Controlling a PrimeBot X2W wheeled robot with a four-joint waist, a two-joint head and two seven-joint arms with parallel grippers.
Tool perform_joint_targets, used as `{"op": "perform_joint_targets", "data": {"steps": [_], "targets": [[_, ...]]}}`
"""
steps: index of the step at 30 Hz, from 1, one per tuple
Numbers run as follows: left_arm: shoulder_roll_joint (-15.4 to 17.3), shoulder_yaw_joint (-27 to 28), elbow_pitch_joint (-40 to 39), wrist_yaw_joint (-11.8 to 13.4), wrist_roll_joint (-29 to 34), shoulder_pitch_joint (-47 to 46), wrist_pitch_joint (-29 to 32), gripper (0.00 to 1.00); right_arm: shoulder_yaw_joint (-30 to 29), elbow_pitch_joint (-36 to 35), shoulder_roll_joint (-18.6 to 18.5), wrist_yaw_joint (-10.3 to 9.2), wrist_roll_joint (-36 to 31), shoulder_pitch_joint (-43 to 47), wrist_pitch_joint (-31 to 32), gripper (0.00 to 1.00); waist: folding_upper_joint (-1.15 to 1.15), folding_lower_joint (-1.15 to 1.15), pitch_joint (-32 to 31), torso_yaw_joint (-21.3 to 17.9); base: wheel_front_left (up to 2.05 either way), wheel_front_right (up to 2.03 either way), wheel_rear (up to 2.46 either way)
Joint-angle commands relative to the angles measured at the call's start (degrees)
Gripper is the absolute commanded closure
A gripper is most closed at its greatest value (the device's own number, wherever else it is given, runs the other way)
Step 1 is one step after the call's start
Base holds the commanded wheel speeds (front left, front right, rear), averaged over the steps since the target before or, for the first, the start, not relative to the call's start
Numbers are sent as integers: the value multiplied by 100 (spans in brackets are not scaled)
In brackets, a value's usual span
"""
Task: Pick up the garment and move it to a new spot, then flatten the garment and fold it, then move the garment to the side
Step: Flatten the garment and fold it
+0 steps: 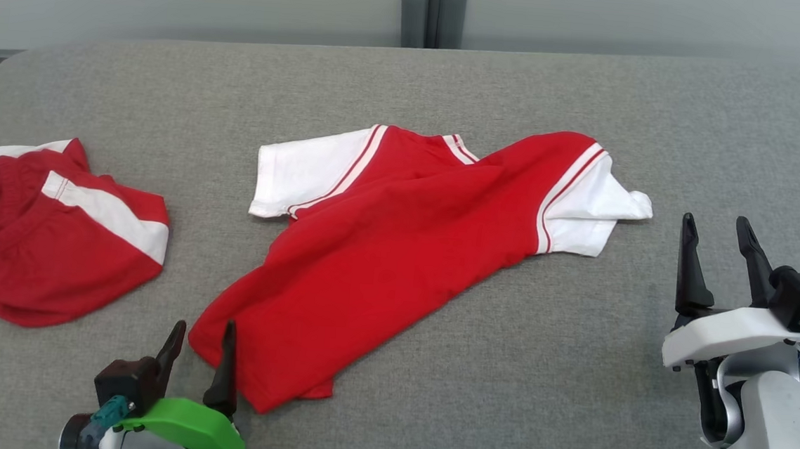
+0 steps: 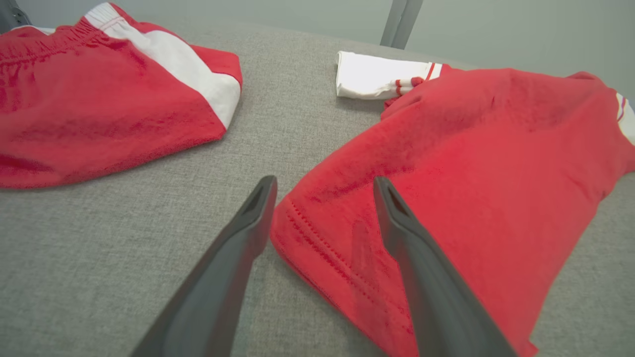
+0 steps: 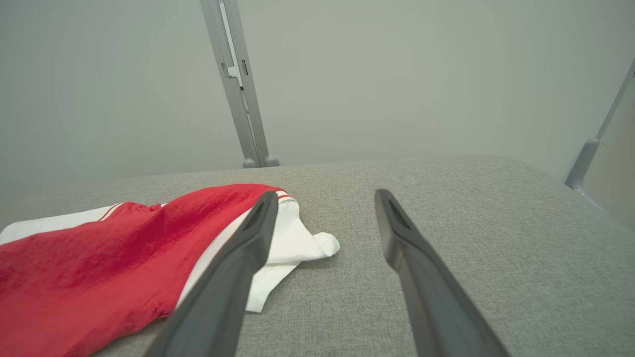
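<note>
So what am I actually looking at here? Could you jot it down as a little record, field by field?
Surface: grey padded table
Main garment: red shirt with white sleeves, lying rumpled in the middle, not folded
Other garment: red shorts with a white stripe, lying apart on the robot's left
Left gripper: open, holding nothing, at the shirt's near hem corner
Right gripper: open, holding nothing, over bare table to the right of the shirt's sleeve
Background: grey posts behind the table's far edge
</note>
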Motion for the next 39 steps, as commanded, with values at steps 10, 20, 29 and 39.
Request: {"op": "perform_joint_targets", "data": {"steps": [10, 20, 29, 39], "targets": [[18, 418, 601, 17, 76, -205, 1, 0, 184, -134, -40, -6, 90, 59, -20, 0, 0, 0, 163, -362, 0, 0, 0], [20, 503, 699, -39, 308, -481, 1, 100, 285, -119, 9, -6, 149, 49, -20, 0, 0, 0, 167, -337, 0, 0, 0], [203, 595, -250, -92, 741, -1212, 0, 100, 279, -148, 82, -6, 229, -73, -20, 0, 0, 0, 347, -363, 0, 0, 0], [815, 825, 221, -87, 1011, -2717, 1, 100, 409, -236, 179, -6, 255, -407, -20, 0, 0, 0, 1014, -951, 0, 0, 0]]}}
